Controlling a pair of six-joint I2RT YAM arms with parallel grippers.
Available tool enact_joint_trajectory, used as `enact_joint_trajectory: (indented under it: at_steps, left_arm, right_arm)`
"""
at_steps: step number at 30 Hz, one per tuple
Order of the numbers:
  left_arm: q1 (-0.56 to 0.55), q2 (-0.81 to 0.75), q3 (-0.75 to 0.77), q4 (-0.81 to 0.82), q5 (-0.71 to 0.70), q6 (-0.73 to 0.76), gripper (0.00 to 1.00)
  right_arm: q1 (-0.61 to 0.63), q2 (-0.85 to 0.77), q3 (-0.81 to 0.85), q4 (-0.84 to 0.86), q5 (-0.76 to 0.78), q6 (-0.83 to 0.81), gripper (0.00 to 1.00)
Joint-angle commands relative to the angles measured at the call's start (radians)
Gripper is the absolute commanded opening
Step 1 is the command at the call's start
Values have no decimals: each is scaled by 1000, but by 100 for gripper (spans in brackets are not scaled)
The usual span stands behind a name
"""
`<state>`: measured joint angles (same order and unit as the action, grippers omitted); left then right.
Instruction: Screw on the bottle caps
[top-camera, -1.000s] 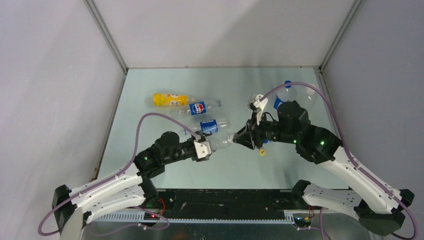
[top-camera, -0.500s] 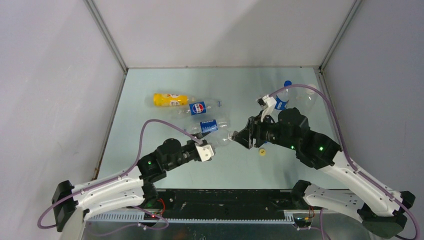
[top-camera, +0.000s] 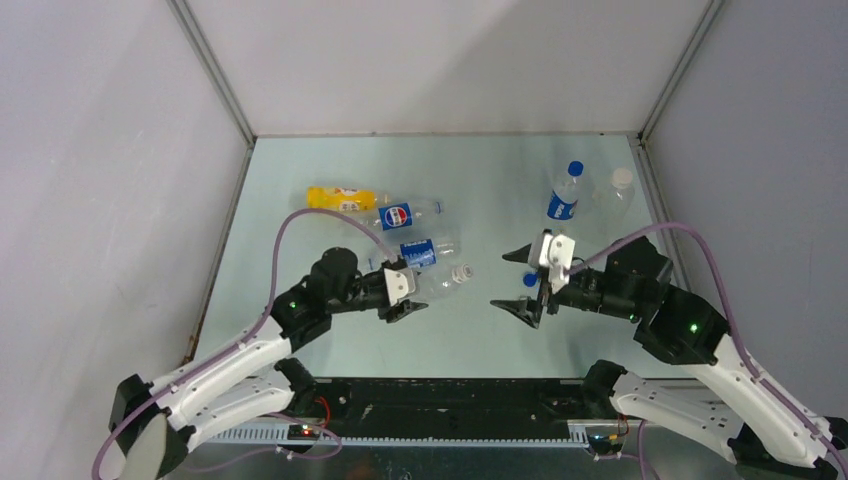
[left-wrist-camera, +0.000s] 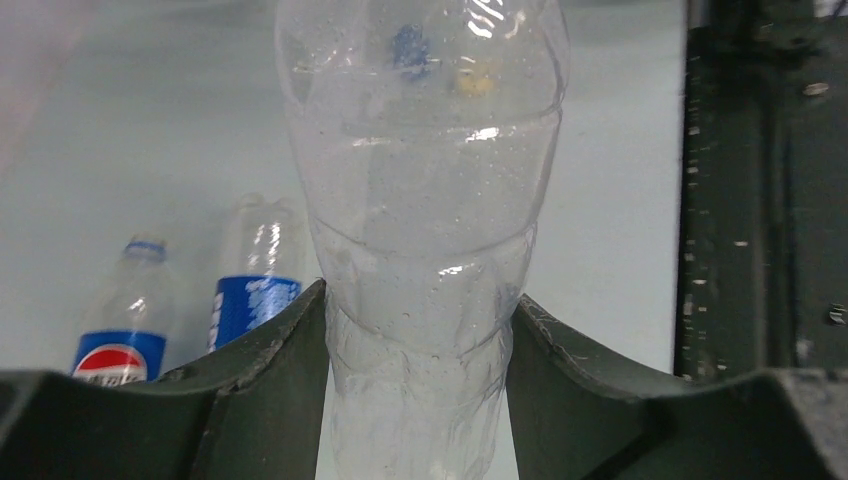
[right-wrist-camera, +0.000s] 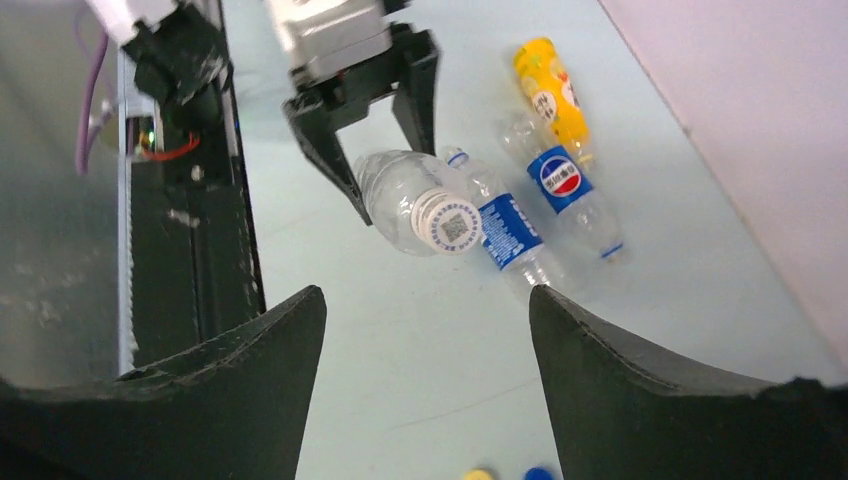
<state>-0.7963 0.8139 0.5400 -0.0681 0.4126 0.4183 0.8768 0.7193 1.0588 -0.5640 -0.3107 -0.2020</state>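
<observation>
– Top external: left pincer is clamped on the unlabelled clear bottle, near the middle of the surface. White cap sits on the neck and points right.

– Confirmed from the wrist?

– Yes. Left wrist view has the bottle body filling the gap, with the jaws pressed on both sides.

– Right side?

– Right pincer has its jaws wide apart and nothing between them. It faces the capped end from the right, with a clear gap to it.

– Loose caps?

– Blue cap lies on the surface under the right pincer. Right wrist view shows a yellow cap just beside a blue one at its bottom edge.

– Other bottles?

– Three are lying down, beyond the held one. Yellow-orange bottle is furthest left and the Pepsi bottle is just right of it. Blue-label bottle is nearer, just beside the left pincer. I can't tell whether those three are capped.

– Far right?

– Two are upright there. Blue-capped bottle has a blue label, and the white-capped clear bottle stands just right of it.
</observation>
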Motion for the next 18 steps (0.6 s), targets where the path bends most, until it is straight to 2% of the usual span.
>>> enact_joint_trajectory:
  at_steps: [1, 5, 8, 18]
  left_arm:
    - [43, 46, 118, -121, 314, 12, 0]
    - [43, 83, 155, -164, 395, 31, 0]
    - [44, 119, 186, -214, 437, 61, 0]
    - [42, 147, 221, -253, 448, 90, 0]
  right_arm:
    - [-4, -1, 14, -75, -164, -336, 76]
    - [-5, 49, 46, -155, -236, -392, 74]
    - [-6, 75, 51, -148, -264, -400, 70]
    - [-6, 125, 89, -143, -306, -423, 63]
